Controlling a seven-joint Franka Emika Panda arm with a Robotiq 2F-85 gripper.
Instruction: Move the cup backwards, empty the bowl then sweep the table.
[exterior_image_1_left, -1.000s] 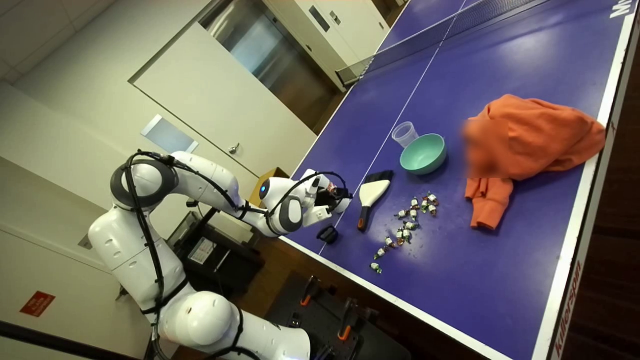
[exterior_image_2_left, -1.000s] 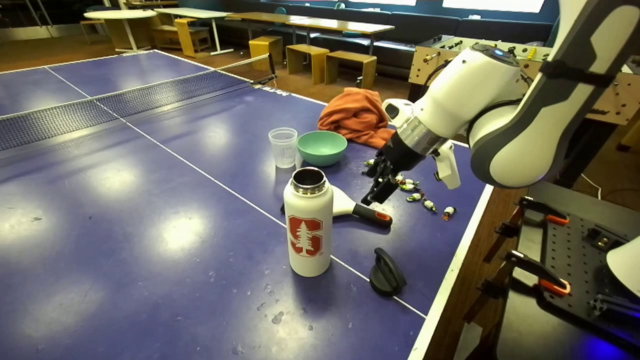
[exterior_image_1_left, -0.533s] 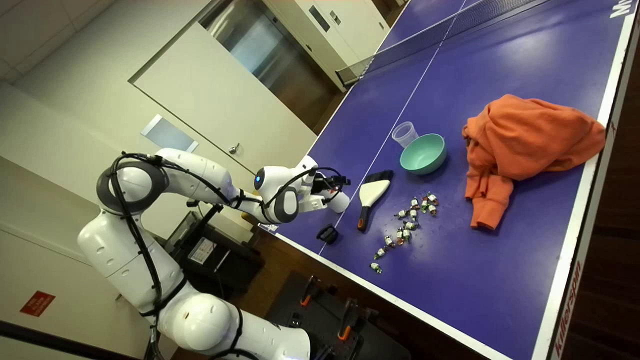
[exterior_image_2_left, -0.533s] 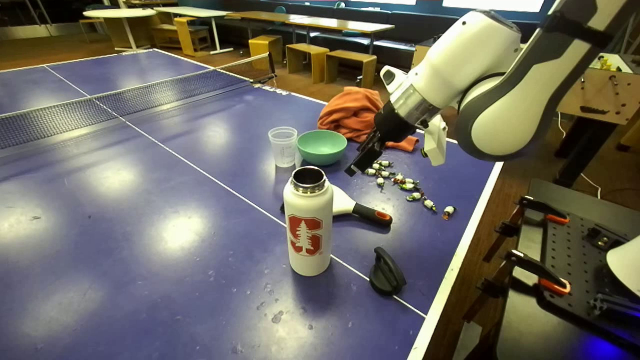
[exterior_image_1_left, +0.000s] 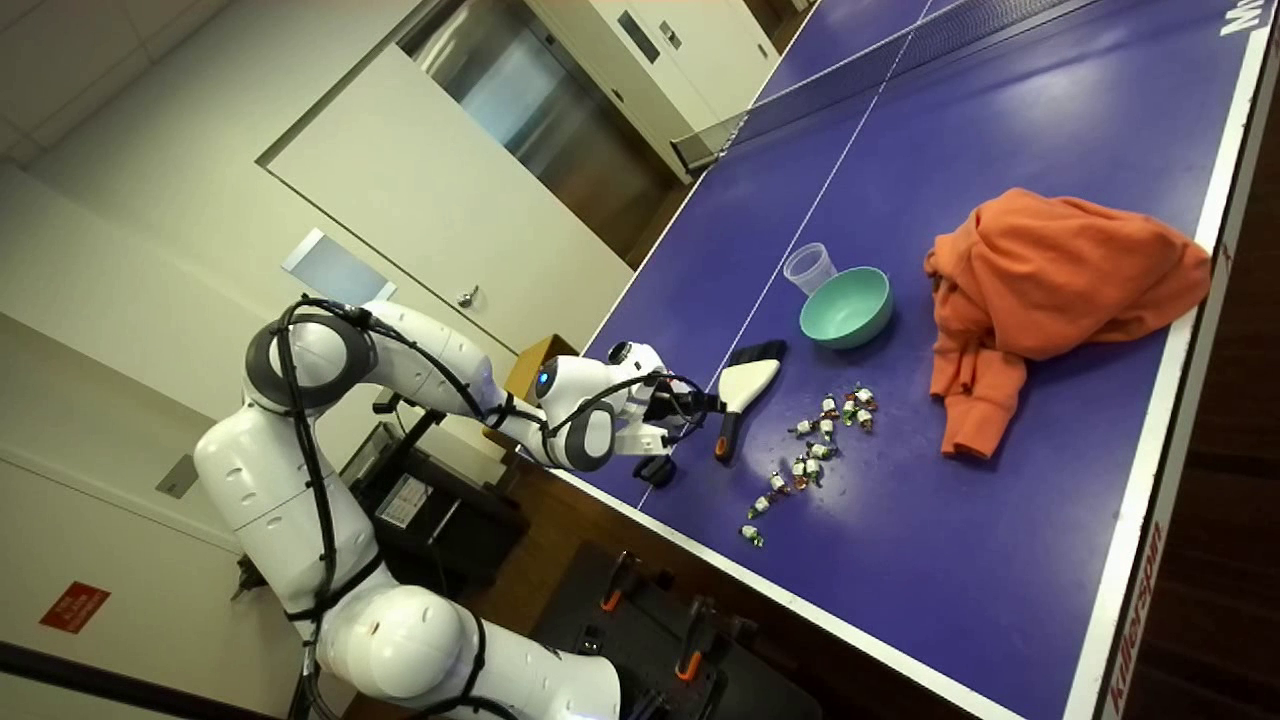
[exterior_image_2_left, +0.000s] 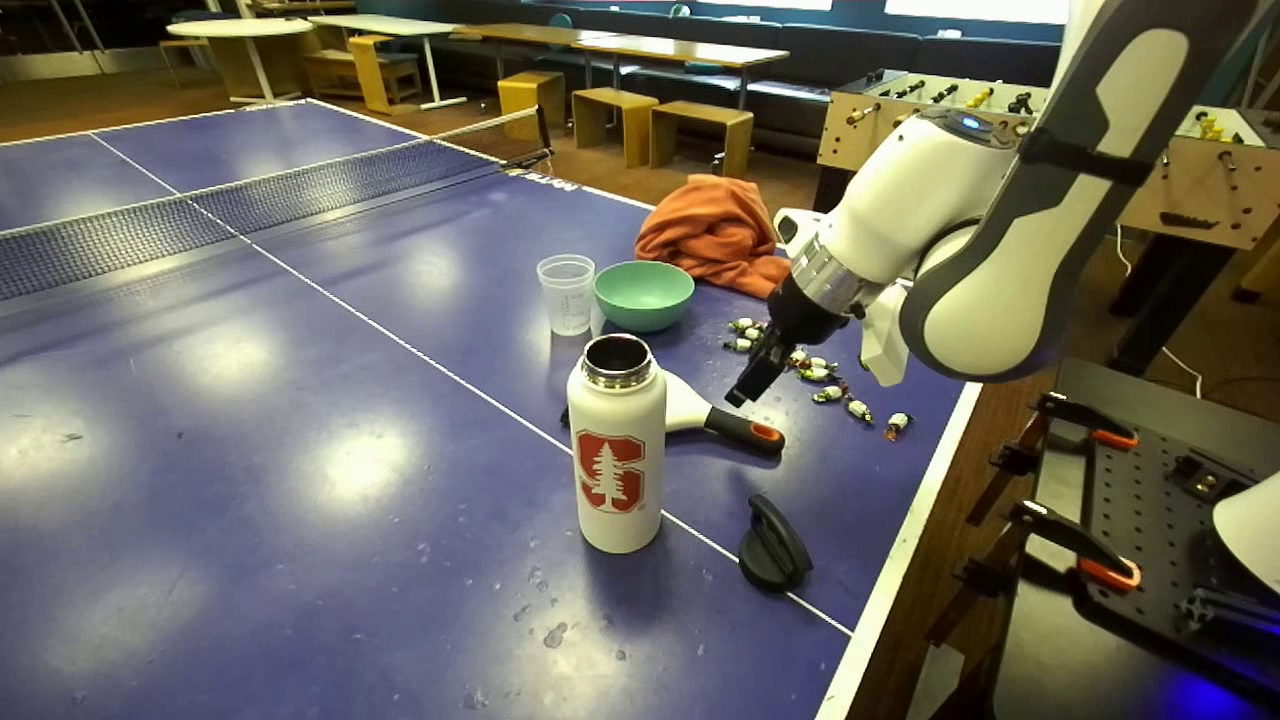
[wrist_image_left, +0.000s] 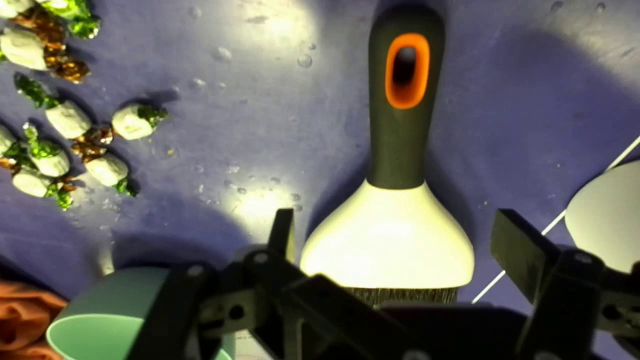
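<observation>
The cup (exterior_image_1_left: 809, 268) is clear-white plastic and stands upright beside the bowl; it also shows in an exterior view (exterior_image_2_left: 567, 296). The teal-green bowl (exterior_image_1_left: 846, 310) sits upright with a bare inside; it also shows in an exterior view (exterior_image_2_left: 645, 297) and partly in the wrist view (wrist_image_left: 95, 332). Both rest on the blue table (exterior_image_1_left: 950, 560). A brush (wrist_image_left: 390, 240) with a white head, dark bristles and dark handle lies flat. My gripper (wrist_image_left: 395, 237) is open and empty above the brush, one finger on each side of its head. In an exterior view the gripper (exterior_image_2_left: 745, 390) hovers near the handle.
Several wrapped candies (exterior_image_1_left: 810, 455) lie scattered near the brush. A tall white bottle (exterior_image_2_left: 617, 450) stands open close by, with its black lid (exterior_image_2_left: 775, 550) near the table edge. An orange cloth (exterior_image_1_left: 1070, 280) lies beyond the bowl. A net (exterior_image_2_left: 300, 195) crosses the table.
The gripper rose and shifted half a second ago, and has since come back down over the brush. Its wrist looks turned compared with one second ago. The cup, bowl, brush and candies have not moved.
</observation>
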